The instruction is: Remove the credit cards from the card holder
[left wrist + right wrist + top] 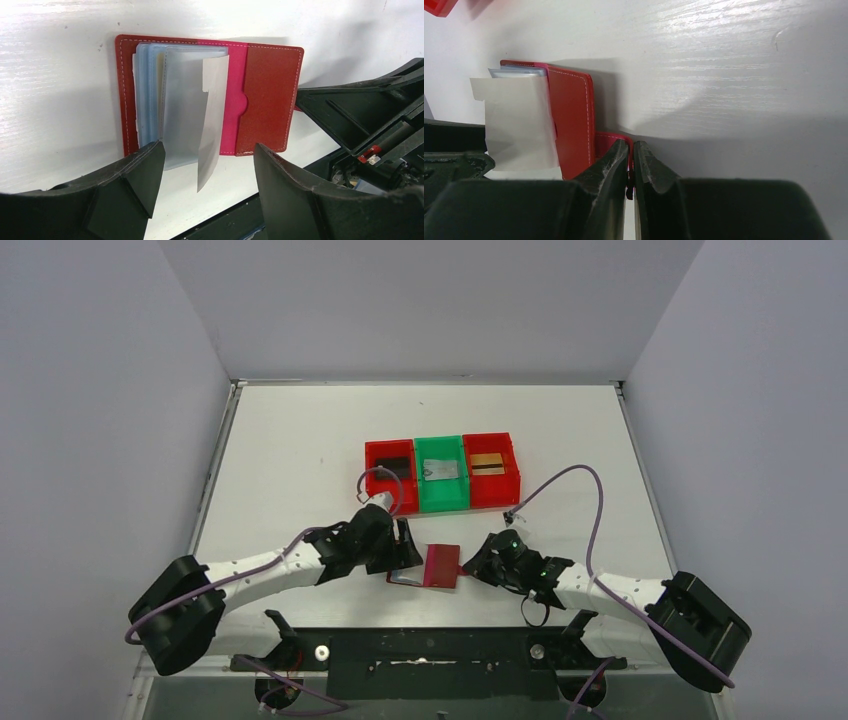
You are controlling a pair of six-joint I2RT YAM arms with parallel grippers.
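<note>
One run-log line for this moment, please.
card holder: open on table | left hand: open over sleeves | right hand: shut on snap tab | credit cards: in bins

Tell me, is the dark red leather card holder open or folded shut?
Open. The dark red leather card holder lies spread on the white table, covers apart, its pale blue-grey sleeves fanned upward.

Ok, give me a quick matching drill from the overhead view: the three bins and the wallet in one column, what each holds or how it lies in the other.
1. left red bin
2. green bin
3. right red bin
4. wallet

a. gold card inside
b. lying open, outside the bins
c. dark card inside
d. grey card inside

Pairs: 1-c, 2-d, 3-a, 4-b.
</note>
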